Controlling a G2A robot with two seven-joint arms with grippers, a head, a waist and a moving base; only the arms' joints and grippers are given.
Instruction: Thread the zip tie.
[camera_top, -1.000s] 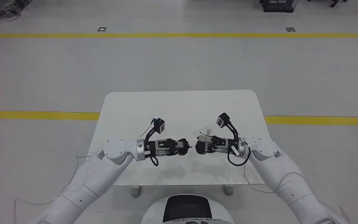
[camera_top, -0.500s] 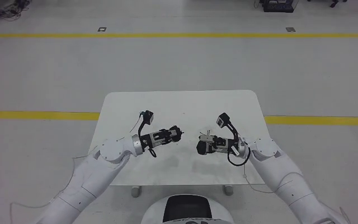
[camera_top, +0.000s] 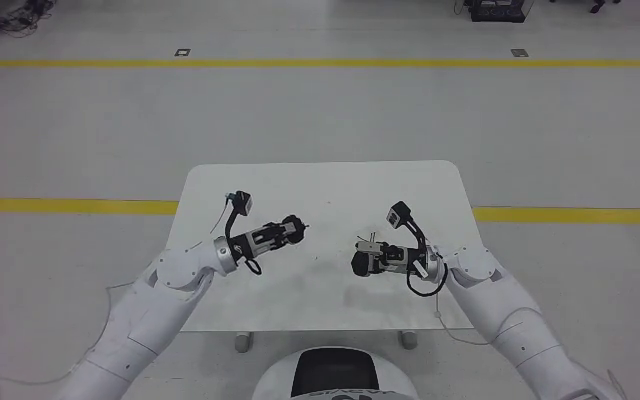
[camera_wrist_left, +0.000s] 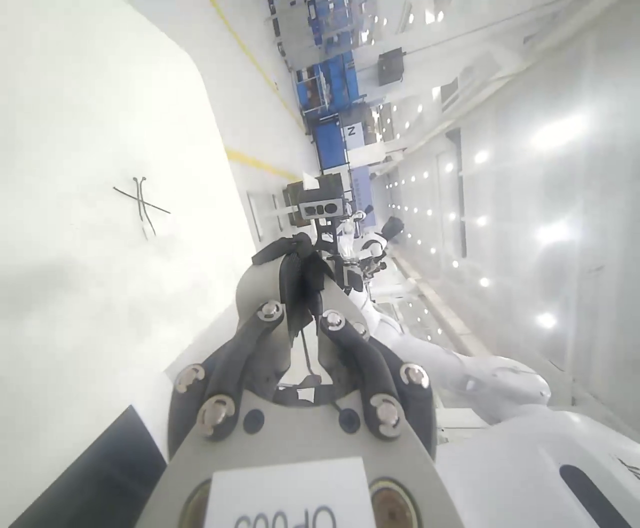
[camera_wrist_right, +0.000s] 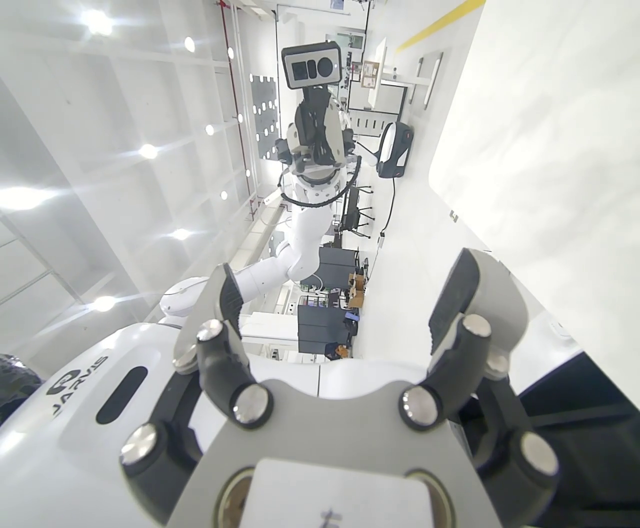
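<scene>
A: So, where is the zip tie?

B: The zip tie (camera_wrist_left: 305, 350) shows as a thin dark strand between the fingers of the left gripper (camera_wrist_left: 299, 262), running back toward the palm. From above, a fine tip pokes out past the fingertips.

A: And that gripper's fingers?

B: Pressed together, pinching the strand. The gripper hangs above the table (camera_top: 400, 190), over its near left-of-middle part, pointing toward the other arm.

A: What about the right gripper?

B: The right gripper (camera_wrist_right: 345, 280) has its fingers (camera_wrist_right: 227, 300) spread wide, with nothing between the pads. In the top view it sits over the near right part of the table, facing the left one, with a clear gap between the two.

A: Anything else lying around?

B: A few loose ties (camera_wrist_left: 142, 207), thin and black, lie flat and crossed over each other on the white tabletop, apart from both grippers. There look to be three.
</scene>
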